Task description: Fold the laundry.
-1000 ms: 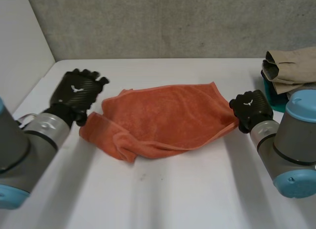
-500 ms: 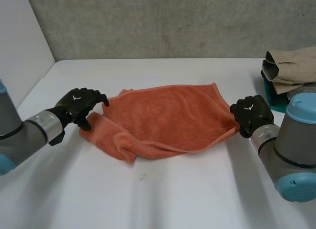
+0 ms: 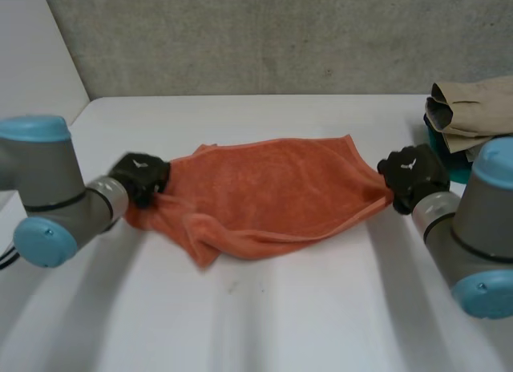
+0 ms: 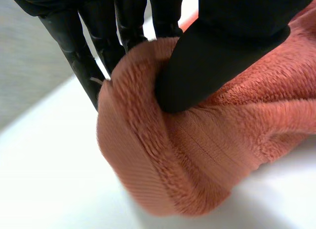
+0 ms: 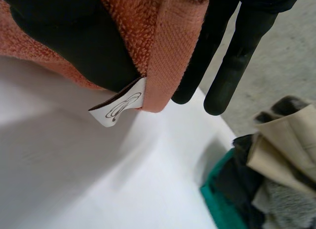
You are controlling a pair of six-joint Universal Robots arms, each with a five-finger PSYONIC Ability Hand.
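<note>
An orange towel (image 3: 264,197) lies rumpled across the middle of the white table (image 3: 264,324). My left hand (image 3: 141,178) grips its left end. In the left wrist view the thumb (image 4: 212,66) presses a fold of the towel (image 4: 197,155) against the fingers (image 4: 84,56). My right hand (image 3: 412,175) holds the towel's right corner. In the right wrist view the thumb (image 5: 74,41) pinches the hemmed corner (image 5: 170,46) with its white label (image 5: 118,109) against the fingers (image 5: 237,66).
A pile of folded clothes (image 3: 473,107), tan on top of teal, sits at the table's back right, close to my right arm (image 3: 473,244). It appears again past the right hand's fingertips as clothes (image 5: 266,174). A grey wall (image 3: 256,35) stands behind the table.
My left hand has come down onto the towel's left end and closed on it. The right hand has kept its grip and barely moved.
</note>
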